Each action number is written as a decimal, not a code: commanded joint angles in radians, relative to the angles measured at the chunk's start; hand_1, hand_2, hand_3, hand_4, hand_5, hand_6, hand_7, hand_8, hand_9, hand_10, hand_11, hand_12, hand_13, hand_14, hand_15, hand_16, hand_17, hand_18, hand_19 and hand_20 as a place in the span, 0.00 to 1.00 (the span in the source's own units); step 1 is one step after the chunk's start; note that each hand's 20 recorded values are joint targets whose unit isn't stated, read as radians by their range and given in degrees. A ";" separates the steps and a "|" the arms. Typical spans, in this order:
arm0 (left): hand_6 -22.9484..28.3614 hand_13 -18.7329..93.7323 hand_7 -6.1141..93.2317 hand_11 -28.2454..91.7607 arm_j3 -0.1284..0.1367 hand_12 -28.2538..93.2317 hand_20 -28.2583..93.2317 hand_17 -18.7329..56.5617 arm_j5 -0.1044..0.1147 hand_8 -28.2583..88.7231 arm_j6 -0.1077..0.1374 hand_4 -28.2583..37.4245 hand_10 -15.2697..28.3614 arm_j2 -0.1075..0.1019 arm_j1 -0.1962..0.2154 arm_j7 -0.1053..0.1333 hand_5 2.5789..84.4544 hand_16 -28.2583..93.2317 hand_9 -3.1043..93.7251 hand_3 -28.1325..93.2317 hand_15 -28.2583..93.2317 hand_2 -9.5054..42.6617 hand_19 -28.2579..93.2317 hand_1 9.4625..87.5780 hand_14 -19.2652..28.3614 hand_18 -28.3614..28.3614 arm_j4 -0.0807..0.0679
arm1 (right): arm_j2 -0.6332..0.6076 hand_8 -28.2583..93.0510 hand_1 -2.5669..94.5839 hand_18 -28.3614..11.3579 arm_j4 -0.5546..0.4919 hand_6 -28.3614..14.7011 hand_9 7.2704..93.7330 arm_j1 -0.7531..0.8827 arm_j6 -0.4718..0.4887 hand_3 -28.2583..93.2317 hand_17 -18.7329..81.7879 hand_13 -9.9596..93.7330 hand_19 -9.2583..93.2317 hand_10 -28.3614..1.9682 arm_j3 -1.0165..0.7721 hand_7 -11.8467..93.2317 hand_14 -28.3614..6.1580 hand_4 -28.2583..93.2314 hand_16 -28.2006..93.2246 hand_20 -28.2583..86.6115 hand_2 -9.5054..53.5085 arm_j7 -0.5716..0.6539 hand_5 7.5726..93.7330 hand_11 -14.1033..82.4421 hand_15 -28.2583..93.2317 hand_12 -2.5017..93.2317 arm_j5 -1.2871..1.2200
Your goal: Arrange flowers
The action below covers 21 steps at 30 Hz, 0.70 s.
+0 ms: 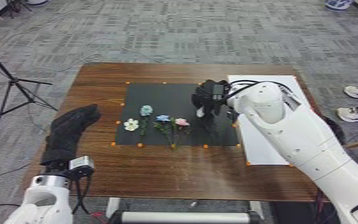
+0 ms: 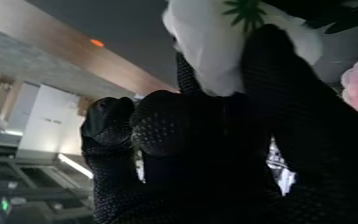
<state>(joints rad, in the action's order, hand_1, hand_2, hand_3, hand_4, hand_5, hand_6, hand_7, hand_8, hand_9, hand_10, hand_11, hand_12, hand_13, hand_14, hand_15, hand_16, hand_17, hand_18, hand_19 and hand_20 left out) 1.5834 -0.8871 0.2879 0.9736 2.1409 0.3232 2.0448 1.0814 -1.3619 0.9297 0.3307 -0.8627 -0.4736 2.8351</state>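
A: Right hand point(image 1: 209, 94)?

B: Over the mat point(image 1: 175, 90), about 1 o'clock from its centre. Thumb and fingers pinch a white bloom point(image 2: 206, 47), its green underside visible in the wrist view.

A: Other flowers?

B: Four, on the mat. White flower point(image 1: 131, 124) at 8 o'clock; teal flower point(image 1: 146, 110) near 9 o'clock, stem towards 6. Blue flower point(image 1: 163, 118) and pink flower point(image 1: 182, 122) side by side near centre, the pink one nearer 6 o'clock.

A: Left hand point(image 1: 66, 131)?

B: Open, fingers extended, at the worktop's point(image 1: 104, 172) 9 o'clock side, apart from the mat.

A: Surroundings?

B: White board point(image 1: 264, 142) at the mat's 3 o'clock, partly behind the right arm.
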 commanded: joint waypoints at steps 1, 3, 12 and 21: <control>0.47 0.53 0.27 0.41 -0.005 0.35 0.38 0.33 -0.003 0.18 -0.005 0.18 0.64 0.006 -0.002 0.003 0.59 0.24 0.56 0.82 0.38 0.11 0.29 0.23 0.74 0.70 0.000 | -0.001 0.14 0.44 0.11 -0.017 0.74 0.74 -0.019 0.045 0.82 0.53 0.83 0.90 0.65 -0.007 0.40 0.61 0.06 0.52 0.77 0.00 0.001 0.62 0.30 0.83 0.17 0.004; 0.47 0.53 0.27 0.41 -0.005 0.35 0.38 0.33 -0.003 0.18 -0.004 0.18 0.64 0.007 -0.001 0.004 0.59 0.24 0.56 0.82 0.38 0.10 0.29 0.23 0.74 0.70 0.000 | 0.001 0.10 0.41 0.10 -0.018 0.73 0.73 -0.021 0.052 0.83 0.53 0.82 0.90 0.64 -0.010 0.39 0.60 0.06 0.52 0.77 0.00 0.003 0.61 0.30 0.83 0.18 0.007; 0.47 0.53 0.27 0.41 -0.006 0.35 0.38 0.33 -0.005 0.18 -0.003 0.19 0.64 0.008 0.004 0.002 0.59 0.24 0.56 0.82 0.38 0.09 0.29 0.23 0.74 0.70 0.001 | -0.021 0.11 0.31 0.08 -0.048 0.67 0.69 -0.050 0.076 0.84 0.51 0.80 0.89 0.58 -0.019 0.35 0.57 0.06 0.51 0.78 0.00 0.036 0.58 0.29 0.84 0.18 -0.058; 0.47 0.53 0.27 0.41 -0.008 0.35 0.38 0.33 -0.007 0.18 -0.002 0.19 0.64 0.010 0.010 0.005 0.59 0.24 0.56 0.82 0.38 0.09 0.29 0.24 0.74 0.70 0.003 | -0.068 0.11 0.29 0.07 -0.126 0.66 0.69 -0.083 0.091 0.85 0.51 0.80 0.88 0.57 -0.037 0.34 0.56 0.06 0.51 0.78 0.00 0.069 0.58 0.29 0.84 0.18 -0.139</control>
<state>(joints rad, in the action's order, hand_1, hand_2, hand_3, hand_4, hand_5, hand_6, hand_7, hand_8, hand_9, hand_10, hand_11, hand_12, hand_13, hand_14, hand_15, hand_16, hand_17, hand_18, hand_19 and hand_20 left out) 1.5802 -0.8886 0.2880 0.9744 2.1394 0.3232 2.0443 1.0504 -1.4302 0.8970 0.4063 -0.8703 -0.4240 2.7154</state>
